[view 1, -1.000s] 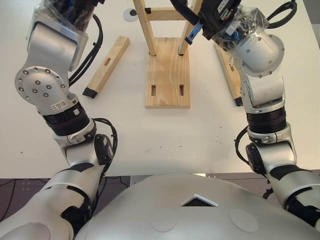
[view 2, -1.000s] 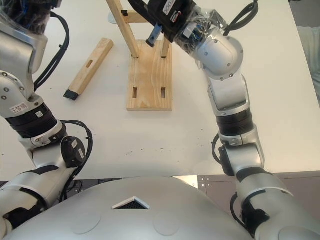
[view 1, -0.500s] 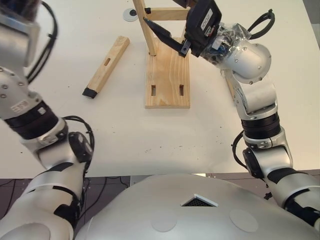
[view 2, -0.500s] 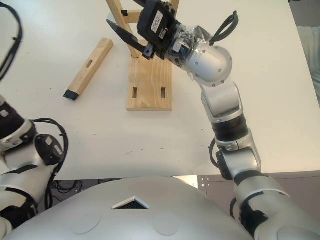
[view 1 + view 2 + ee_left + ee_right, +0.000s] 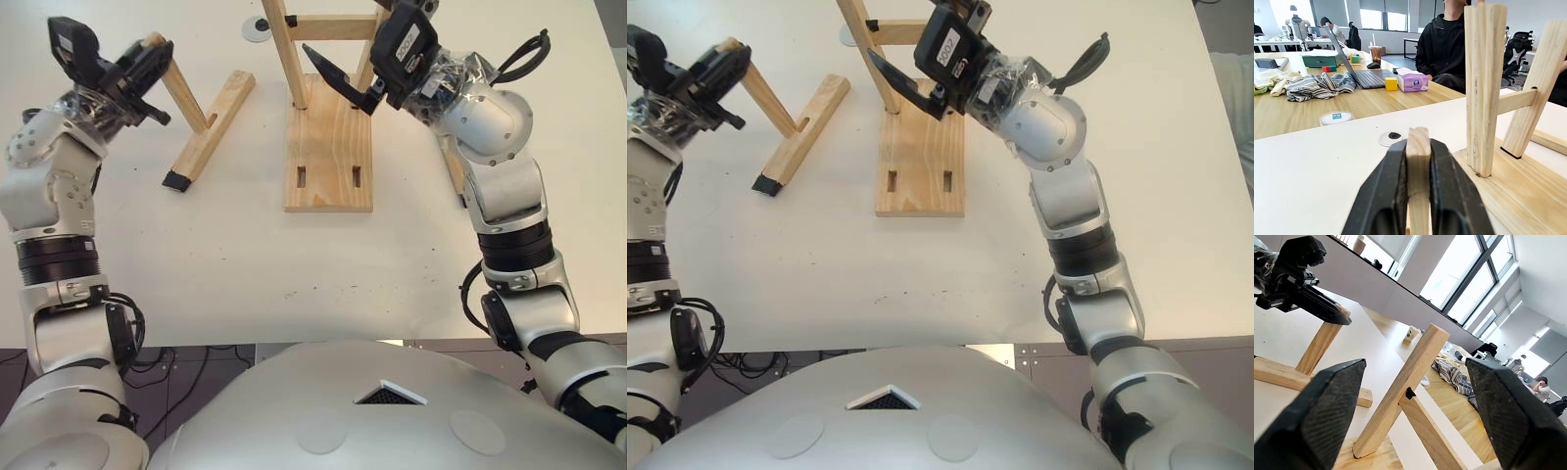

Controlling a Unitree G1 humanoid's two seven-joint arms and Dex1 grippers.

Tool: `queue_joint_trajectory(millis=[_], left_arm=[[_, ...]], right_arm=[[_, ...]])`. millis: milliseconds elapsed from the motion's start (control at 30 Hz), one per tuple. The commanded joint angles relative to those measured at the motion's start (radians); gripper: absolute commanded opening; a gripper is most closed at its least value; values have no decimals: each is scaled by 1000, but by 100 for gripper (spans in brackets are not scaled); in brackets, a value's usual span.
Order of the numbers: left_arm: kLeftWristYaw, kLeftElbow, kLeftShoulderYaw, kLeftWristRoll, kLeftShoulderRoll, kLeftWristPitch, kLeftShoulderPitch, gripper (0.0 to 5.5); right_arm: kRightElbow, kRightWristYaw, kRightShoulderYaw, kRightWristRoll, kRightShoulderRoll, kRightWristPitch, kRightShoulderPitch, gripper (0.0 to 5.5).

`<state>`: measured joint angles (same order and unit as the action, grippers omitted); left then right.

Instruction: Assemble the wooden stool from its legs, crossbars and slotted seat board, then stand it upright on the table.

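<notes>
Two legs (image 5: 291, 59) upright in seat board (image 5: 328, 162), flat on table (image 5: 411, 245), long axis away from robot. Left gripper (image 5: 1419, 147) clenched on crossbar (image 5: 191, 103) slanting up-left from loose leg (image 5: 201, 142). Right gripper (image 5: 1415, 364) spread wide beside legs.

board (image 5: 328, 157) centre | 2 legs (image 5: 291, 59) upright on its far end, crossbar (image 5: 333, 26) between | loose leg (image 5: 209, 127) left of board, bar (image 5: 186, 93) slanting up from it | 4th leg (image 5: 454, 171) right
</notes>
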<state>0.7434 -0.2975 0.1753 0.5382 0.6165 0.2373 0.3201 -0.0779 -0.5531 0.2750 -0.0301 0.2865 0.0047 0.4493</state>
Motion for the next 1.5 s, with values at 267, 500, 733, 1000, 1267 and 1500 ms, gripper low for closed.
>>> queue_joint_trajectory(millis=[267, 500, 733, 1000, 1267, 1500], left_arm=[[49, -259, 54, -77, -74, -211, 116, 37], [52, -386, 130, -49, -130, -263, 120, 37], [47, -401, 166, -42, -169, -265, 90, 37], [10, -279, 171, -16, -254, -225, -38, 37], [-43, -115, 141, 3, -288, -169, -72, 37], [-69, -48, 114, 14, -306, -101, -64, 37]], right_arm=[[56, -79, -25, 11, 35, -53, 43, 376], [90, -130, -44, 16, 57, -70, 70, 376], [101, -151, -45, 10, 57, -80, 74, 376], [91, -142, -38, 0, 50, -73, 55, 376], [89, -123, -30, -12, 38, -75, 40, 376], [84, -100, -20, -16, 26, -73, 25, 376]])
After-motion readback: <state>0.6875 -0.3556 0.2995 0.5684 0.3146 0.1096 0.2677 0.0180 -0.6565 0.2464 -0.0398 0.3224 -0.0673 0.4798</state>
